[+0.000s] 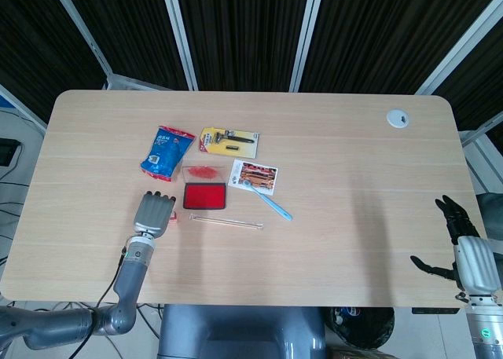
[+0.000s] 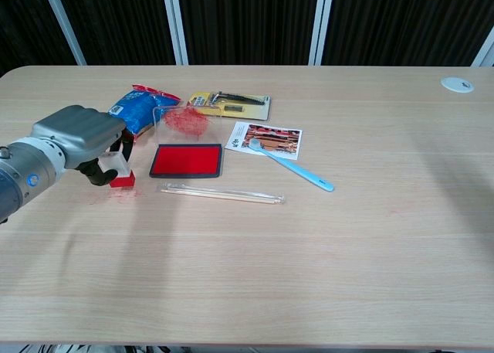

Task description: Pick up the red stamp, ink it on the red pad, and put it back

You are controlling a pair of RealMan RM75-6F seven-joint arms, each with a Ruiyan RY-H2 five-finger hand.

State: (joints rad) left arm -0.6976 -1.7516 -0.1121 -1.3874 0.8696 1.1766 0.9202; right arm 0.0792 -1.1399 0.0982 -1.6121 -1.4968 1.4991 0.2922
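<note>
One left robot hand [image 2: 77, 137] grips the red stamp [image 2: 120, 175] beside the open red pad [image 2: 186, 161].

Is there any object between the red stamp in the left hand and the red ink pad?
No. In the chest view, only bare table lies between the red stamp, held by the left hand, and the red ink pad.

The table [image 1: 346, 147] held one red-based clear stamp [image 2: 120, 173], one red ink pad [image 2: 186, 161], one blue snack packet [image 1: 167, 152], one yellow carded razor [image 1: 229, 140], one blue toothbrush [image 1: 269, 202], one picture card [image 1: 255, 176] and one clear-wrapped chopstick pack [image 1: 225, 223].
</note>
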